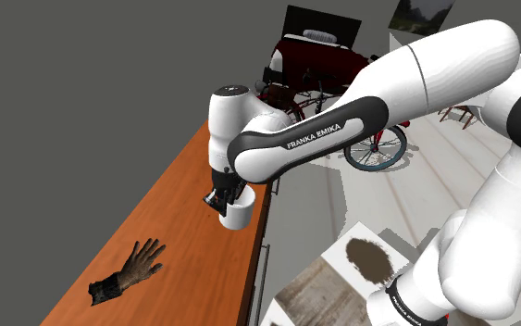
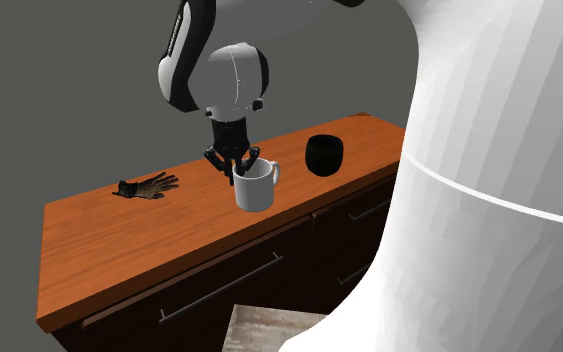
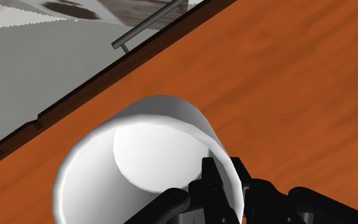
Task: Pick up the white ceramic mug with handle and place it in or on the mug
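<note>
A white mug (image 1: 237,216) (image 2: 255,189) (image 3: 147,149) with a handle stands upright near the front edge of the orange-brown counter (image 1: 170,199) (image 2: 129,235). My black gripper (image 1: 218,198) (image 2: 235,166) (image 3: 225,184) comes down on its rim and is shut on the mug's wall, one finger inside and one outside. Whether the mug's base still touches the counter I cannot tell. A black mug (image 2: 323,154) stands further along the counter, to the second exterior view's right of the white one.
A dark glove (image 1: 129,270) (image 2: 147,186) lies on the counter on the white mug's other side. Below the counter edge are dark drawers with bar handles (image 2: 219,288) (image 3: 147,25). A red wheeled frame (image 1: 328,88) stands beyond the counter's far end.
</note>
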### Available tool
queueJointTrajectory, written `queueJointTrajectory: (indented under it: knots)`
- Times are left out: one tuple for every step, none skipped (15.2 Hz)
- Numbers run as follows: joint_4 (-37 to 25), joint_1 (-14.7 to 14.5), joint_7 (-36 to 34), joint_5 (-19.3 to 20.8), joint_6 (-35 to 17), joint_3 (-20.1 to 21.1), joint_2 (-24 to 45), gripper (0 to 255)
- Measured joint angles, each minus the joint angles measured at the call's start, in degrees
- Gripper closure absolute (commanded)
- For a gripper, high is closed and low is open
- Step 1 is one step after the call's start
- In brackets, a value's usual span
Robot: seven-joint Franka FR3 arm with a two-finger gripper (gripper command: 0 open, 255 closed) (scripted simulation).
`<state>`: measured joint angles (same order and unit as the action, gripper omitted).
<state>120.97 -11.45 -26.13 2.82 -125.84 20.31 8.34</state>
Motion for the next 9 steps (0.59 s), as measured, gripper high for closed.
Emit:
queueJointTrajectory:
  knots:
    - [0.00,0.00,0.00,0.00,0.00,0.00,0.00,255]
    - [0.00,0.00,0.00,0.00,0.00,0.00,0.00,255]
    - [0.00,0.00,0.00,0.00,0.00,0.00,0.00,255]
    - [-0.15,0.01,0.05,-0.08,0.32,0.02,-0.17,255]
    - [-0.26,0.06,0.19,-0.27,0.83,0.04,-0.59,255]
    - [-0.57,0.04,0.21,-0.42,1.44,0.10,-0.91,255]
    - [-0.96,0.12,0.40,-0.57,2.11,0.08,-1.22,255]
    - [-1.16,0.18,0.58,-0.79,2.78,0.10,-1.72,255]
    - [-1.35,0.23,0.75,-1.03,3.48,0.12,-2.26,255]
